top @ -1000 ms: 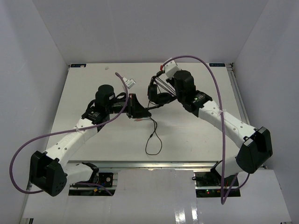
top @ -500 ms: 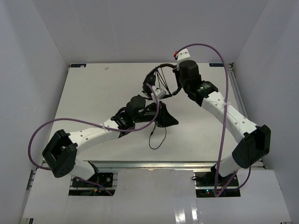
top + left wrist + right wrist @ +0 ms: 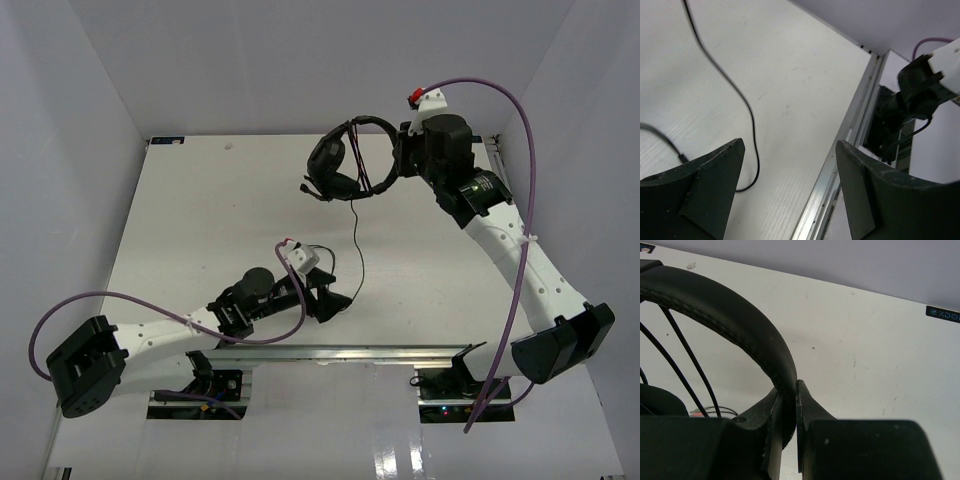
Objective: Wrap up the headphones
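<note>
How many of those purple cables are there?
2. One purple cable loops out beside the left arm, at the near left; the other arches high over the right arm, from its wrist down toward its base. Stretches may be hidden behind the arms.

Looks like a robotics lab test cell. Shown by plain white enclosure walls (image 3: 70, 120) boxing in a bare white worktop (image 3: 200, 200), with a left arm (image 3: 160, 333) and right arm (image 3: 520, 250) bolted by an aluminium rail (image 3: 340, 352) along the bottom of the frame. Backed up by thick purple cables (image 3: 528, 140) looping off both arms at the far left and upper right.
</note>
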